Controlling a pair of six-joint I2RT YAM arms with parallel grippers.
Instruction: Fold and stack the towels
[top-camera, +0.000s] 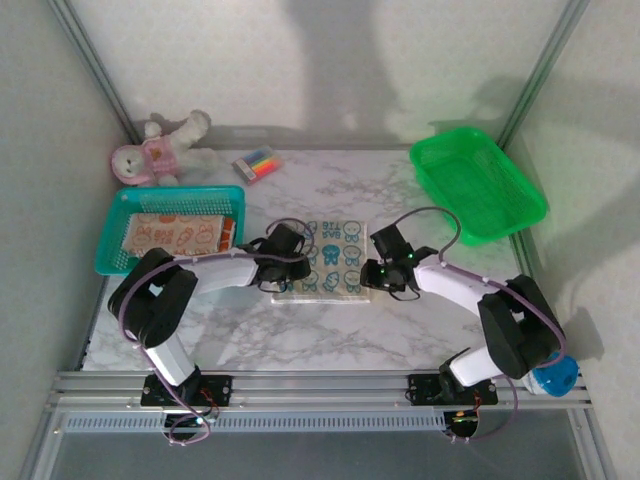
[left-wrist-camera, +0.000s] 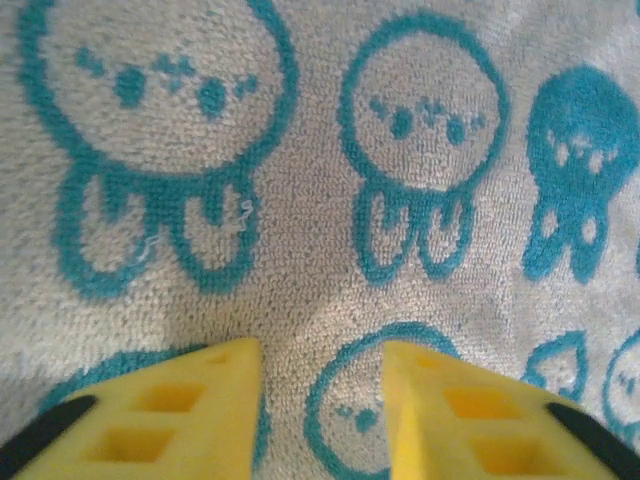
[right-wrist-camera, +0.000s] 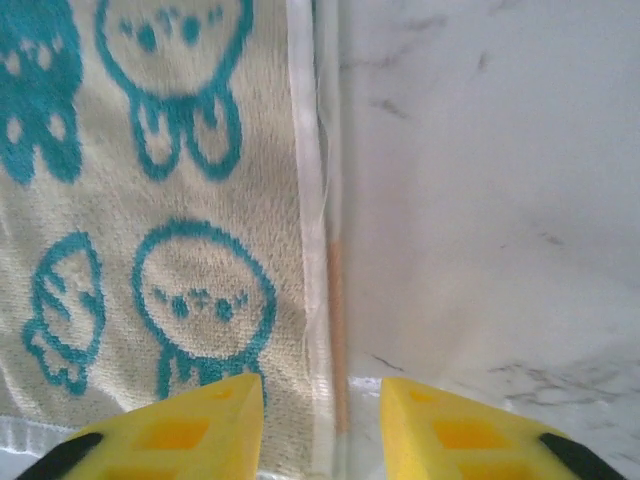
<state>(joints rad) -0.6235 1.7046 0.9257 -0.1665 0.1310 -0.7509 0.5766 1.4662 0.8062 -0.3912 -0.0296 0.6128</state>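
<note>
A white towel with blue cartoon prints (top-camera: 330, 258) lies flat in the middle of the marble table. My left gripper (top-camera: 291, 262) hovers over its left part; in the left wrist view the yellow fingers (left-wrist-camera: 200, 400) stand apart above the cloth (left-wrist-camera: 300, 200), and the left gripper (left-wrist-camera: 318, 350) is open with nothing pinched. My right gripper (top-camera: 386, 268) is at the towel's right edge. The right gripper (right-wrist-camera: 320, 385) is open and straddles the white hem (right-wrist-camera: 305, 200), where a thin peach strip (right-wrist-camera: 337, 320) peeks out beneath. A peach bunny towel (top-camera: 165, 232) and an orange towel (top-camera: 226, 232) lie in the teal basket (top-camera: 110, 235).
A green basket (top-camera: 478, 185) stands at the back right. A pink-and-white plush toy (top-camera: 160, 150) and a pack of coloured pens (top-camera: 257, 163) sit at the back left. Bare marble (right-wrist-camera: 480, 200) lies right of the towel. A blue object (top-camera: 555, 378) sits by the right arm's base.
</note>
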